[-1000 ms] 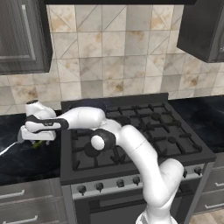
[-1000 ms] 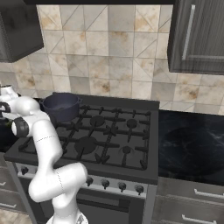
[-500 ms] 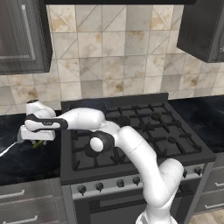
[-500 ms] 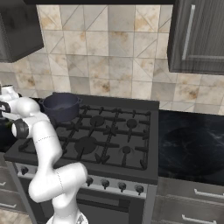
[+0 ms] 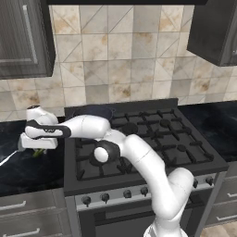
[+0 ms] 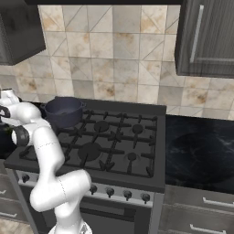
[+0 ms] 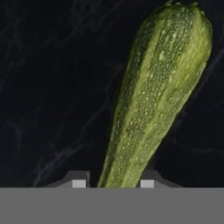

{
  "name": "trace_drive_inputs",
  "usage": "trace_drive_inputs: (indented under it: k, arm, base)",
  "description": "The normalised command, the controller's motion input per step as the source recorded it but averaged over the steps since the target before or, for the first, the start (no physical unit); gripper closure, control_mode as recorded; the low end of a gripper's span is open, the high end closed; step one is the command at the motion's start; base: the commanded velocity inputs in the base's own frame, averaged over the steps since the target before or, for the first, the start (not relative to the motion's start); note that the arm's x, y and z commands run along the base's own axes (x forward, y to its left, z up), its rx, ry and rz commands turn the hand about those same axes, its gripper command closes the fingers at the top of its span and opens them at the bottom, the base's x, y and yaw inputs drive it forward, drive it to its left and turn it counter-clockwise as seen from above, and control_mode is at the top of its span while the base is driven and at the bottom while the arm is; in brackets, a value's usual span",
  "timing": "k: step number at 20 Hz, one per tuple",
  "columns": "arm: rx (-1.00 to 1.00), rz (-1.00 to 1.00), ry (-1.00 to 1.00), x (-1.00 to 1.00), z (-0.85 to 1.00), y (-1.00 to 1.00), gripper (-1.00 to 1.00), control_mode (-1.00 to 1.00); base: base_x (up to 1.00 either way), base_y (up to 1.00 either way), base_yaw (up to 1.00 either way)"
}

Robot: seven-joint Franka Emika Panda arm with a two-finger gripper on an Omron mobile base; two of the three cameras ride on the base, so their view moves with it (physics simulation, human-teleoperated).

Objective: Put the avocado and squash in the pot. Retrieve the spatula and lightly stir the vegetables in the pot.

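So my fingers (image 7: pixel 113 183) sit narrow, one on each side of the squash (image 7: pixel 153 100), which lies on the dark bench (image 7: pixel 52 87) left of the stove, its long axis running straight away from my hand.

the black counter (image 5: pixel 23 171) left of the stove (image 5: pixel 139 152) lies open around the squash (image 7: pixel 153 100), bare dark stone on both its long sides in the hand view, so there is room to come down on either flank. the gripper (image 7: pixel 113 183) sits low with a fingertip on each side of the squash's near end. the arm's own white links stretch across the stove's left burners and bar that path. the pot (image 6: pixel 63 111) stands on the back left burner, its mouth open upward, near the backsplash (image 6: pixel 109 59). dark upper cabinets (image 5: pixel 23 37) hang over the counter and limit height there. the right burners are free
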Motion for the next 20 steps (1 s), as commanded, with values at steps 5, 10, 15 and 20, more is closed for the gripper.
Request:
trace_drive_inputs:
  k: [5, 10, 15, 20]
  arm:
    - [0.07, 0.00, -0.28, -0.98, 0.00, -0.18, 1.00, -1.00]
    - [0.08, 0.00, -0.29, -1.00, 0.00, -0.40, 1.00, -1.00]
    - [0.09, 0.00, -0.34, -0.82, 0.18, -0.61, 1.00, -1.00]
    - [0.12, 0.00, -0.31, -0.30, 0.36, -1.00, 1.00, -1.00]
  base:
    - [0.00, 0.00, 0.00]
    - [0.00, 0.00, 0.00]
    - [0.00, 0.00, 0.00]
    - [0.00, 0.00, 0.00]
